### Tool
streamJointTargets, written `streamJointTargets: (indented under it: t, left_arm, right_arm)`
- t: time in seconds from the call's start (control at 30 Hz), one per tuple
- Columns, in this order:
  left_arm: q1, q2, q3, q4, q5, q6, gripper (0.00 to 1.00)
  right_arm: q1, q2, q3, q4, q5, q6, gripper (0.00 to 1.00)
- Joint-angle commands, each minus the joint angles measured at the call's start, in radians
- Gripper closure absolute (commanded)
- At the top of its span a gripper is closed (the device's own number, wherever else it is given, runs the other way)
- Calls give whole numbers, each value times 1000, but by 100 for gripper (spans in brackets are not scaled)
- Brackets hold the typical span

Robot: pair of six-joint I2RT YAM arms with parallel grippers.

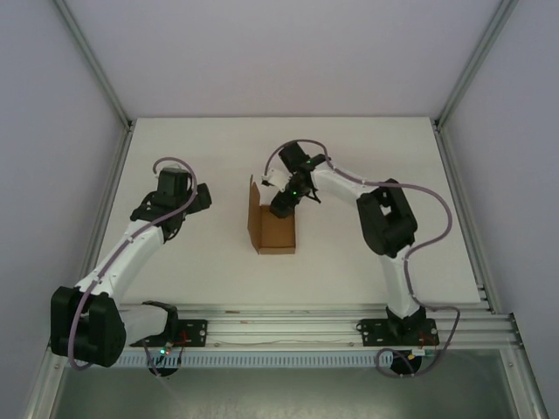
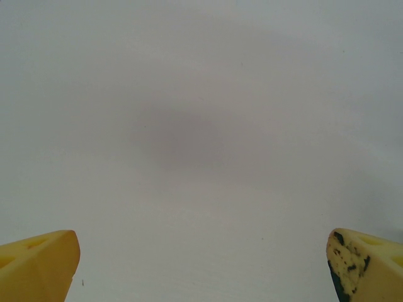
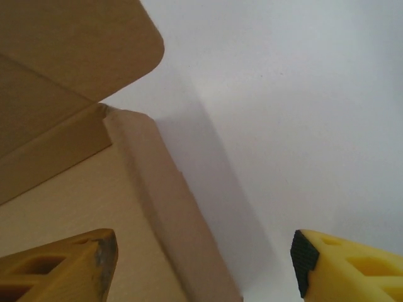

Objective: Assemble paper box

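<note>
The paper box (image 1: 278, 234) sits near the middle of the white table (image 1: 367, 140), half formed. Its tall panel stands upright along the 9 o'clock side and the low body lies open toward 3 o'clock. The step in hand looks like folding up or tucking a side wall, with the closing flaps not yet down.

The right gripper (image 1: 282, 206) hangs at the box's 12 o'clock edge, pointing down into it. The left gripper (image 1: 203, 197) is well apart at the box's 9 o'clock, over bare table.

The top camera gives that layout but not how either claw stands. The right wrist camera supplies it. The right gripper (image 3: 201, 264) is spread wide and astride a side wall (image 3: 170, 207) of the box. One of its fingers (image 3: 75, 258) is over the cardboard interior and the other is out over the table at 3 o'clock. Neither one touches the wall, as far as I can tell. A rounded flap (image 3: 82, 44) rises at 11 o'clock, a shape too small to make out from above.

The left wrist camera shows the left gripper (image 2: 201, 270) spread even wider, with nothing between its tips and only the tabletop (image 2: 201, 126) under it.

The next move probably calls for the right claw to drop and close on that wall, or press it inward. The left arm should likely come in from 9 o'clock to brace the upright panel, since the light cardboard may slide or spring back.
</note>
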Motion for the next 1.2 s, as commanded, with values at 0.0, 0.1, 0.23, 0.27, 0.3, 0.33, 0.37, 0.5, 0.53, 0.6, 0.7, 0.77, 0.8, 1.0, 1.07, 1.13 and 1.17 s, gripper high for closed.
streamJointTargets:
  t: [0.0, 0.1, 0.23, 0.27, 0.3, 0.33, 0.37, 0.5, 0.53, 0.6, 0.7, 0.77, 0.8, 1.0, 1.07, 1.13, 1.17]
  left_arm:
    - [6, -9, -6, 43, 11, -8, 0]
    - [5, -1, -5, 63, 16, -13, 0]
    - [6, 13, 11, 73, 33, -23, 0]
    - [5, 15, 14, 72, 33, -26, 0]
    - [5, 17, 16, 73, 31, -29, 0]
    - [5, 18, 18, 71, 24, -32, 0]
    - [5, 19, 21, 67, 20, -36, 0]
    - [5, 19, 27, 63, -5, -52, 0]
    - [5, 20, 27, 65, -9, -52, 0]
    - [5, 22, 27, 76, 1, -44, 0]
    - [5, 31, 25, 99, 35, -24, 0]
    - [5, 39, 27, 113, 62, -16, 0]
    - [5, 43, 28, 117, 76, -9, 0]
    - [5, 57, 16, 170, 244, 80, 0]
    - [5, 51, 11, 193, 299, 119, 0]
    - [5, 41, 10, 212, 358, 168, 0]
    - [5, 40, 10, 224, 395, 203, 0]
  right_arm:
    - [6, 6, 29, -67, -22, -19, 37]
    - [7, -21, -36, 40, -1, 47, 71]
    - [7, -87, -131, 140, 75, 167, 84]
    - [10, -113, -166, 171, 111, 209, 86]
    - [13, -141, -206, 212, 157, 266, 88]
    - [16, -167, -241, 246, 197, 323, 90]
    - [22, -192, -268, 274, 244, 410, 93]
    - [64, -282, -368, 268, 497, 777, 98]
    - [86, -292, -386, 247, 573, 848, 98]
    - [133, -299, -409, 193, 682, 973, 97]
    - [179, -286, -417, 115, 714, 1146, 97]
    - [201, -279, -420, 92, 714, 1227, 97]
    - [209, -275, -420, 86, 725, 1251, 97]
    - [227, -279, -396, 95, 735, 1254, 61]
    - [227, -307, -407, 131, 708, 1225, 56]
    - [227, -344, -407, 136, 723, 1196, 47]
    - [225, -364, -404, 127, 743, 1178, 38]
